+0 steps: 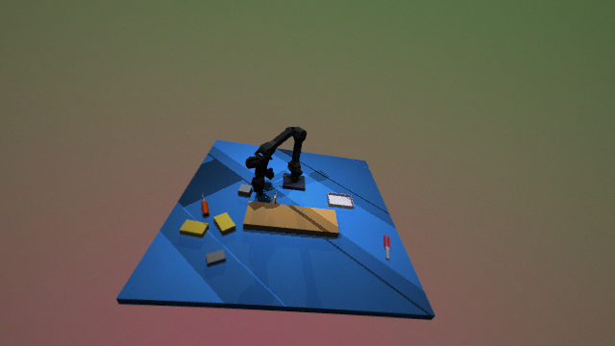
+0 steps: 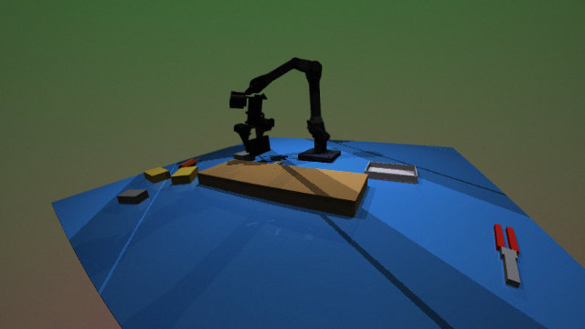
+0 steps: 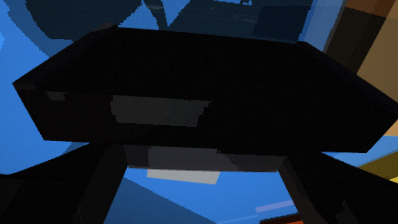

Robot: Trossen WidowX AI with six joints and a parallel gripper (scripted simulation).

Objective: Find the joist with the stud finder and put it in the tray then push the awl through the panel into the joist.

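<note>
Toward the desk's (image 1: 336,293) (image 2: 192,283) left edge, as the top view has it, lie two yellow blocks, an orange-handled screwdriver (image 1: 205,208) (image 2: 187,163) and a grey block (image 1: 215,258) (image 2: 132,196). Next comes the gripper (image 1: 259,181) (image 2: 254,139) (image 3: 205,138), its jaws set wide and clamped on the black stud finder (image 1: 258,186) (image 2: 260,145) (image 3: 200,65), raised near a second grey block (image 1: 245,190) (image 2: 243,155) (image 3: 183,177). The tan floor panel (image 1: 288,218) (image 2: 283,180) (image 3: 382,65) lies mid-desk; a small pale tool behind it, probably the awl (image 1: 275,198), is too small to make out well. The tray (image 1: 340,207) (image 2: 391,178) and red-handled pliers (image 1: 387,247) (image 2: 508,256) are toward the right edge.

The search seems to be the step in hand; the next move probably calls for bringing the finder over the panel and sweeping it level along the top.

Shadow bands cross the blue surface; the room is a plain green-to-pink haze.
</note>
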